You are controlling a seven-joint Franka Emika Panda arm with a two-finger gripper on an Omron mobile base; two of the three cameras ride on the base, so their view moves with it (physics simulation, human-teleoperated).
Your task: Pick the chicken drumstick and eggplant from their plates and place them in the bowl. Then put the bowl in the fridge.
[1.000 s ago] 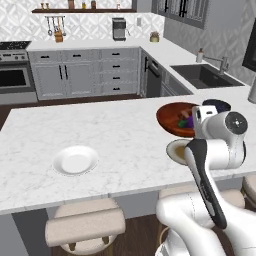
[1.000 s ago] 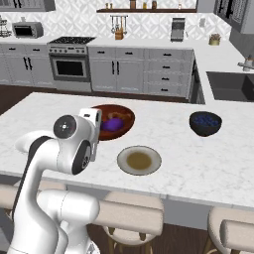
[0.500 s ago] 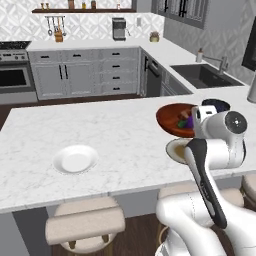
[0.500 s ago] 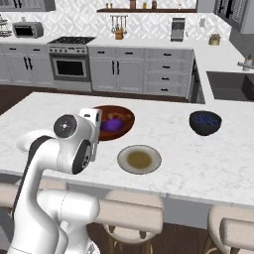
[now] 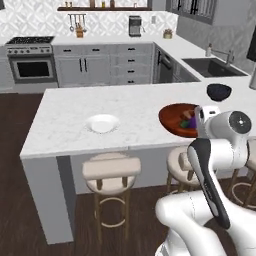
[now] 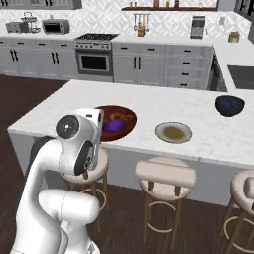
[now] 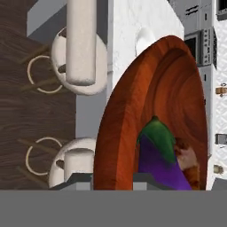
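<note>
Tool (image 7: 113,179) gripping one bowl (image 7: 133,102), one eggplant (image 7: 157,153), one drumstick (image 7: 188,162) inside, two plates (image 5: 102,123) behind.

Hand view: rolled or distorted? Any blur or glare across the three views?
Hand view: rolled sideways, counter edge runs vertical, bowl stretched into a tall ellipse, eggplant cropped by the bottom band. Left base view: sharp, flat even light, no glare on the counter. Right base view: same, a soft sheen on the tan plate.

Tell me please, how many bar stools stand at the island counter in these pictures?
3 at least. In the right base view: one stool behind the robot, a middle stool, a right stool. The first stool stands below the white plate. More may be hidden.
</note>
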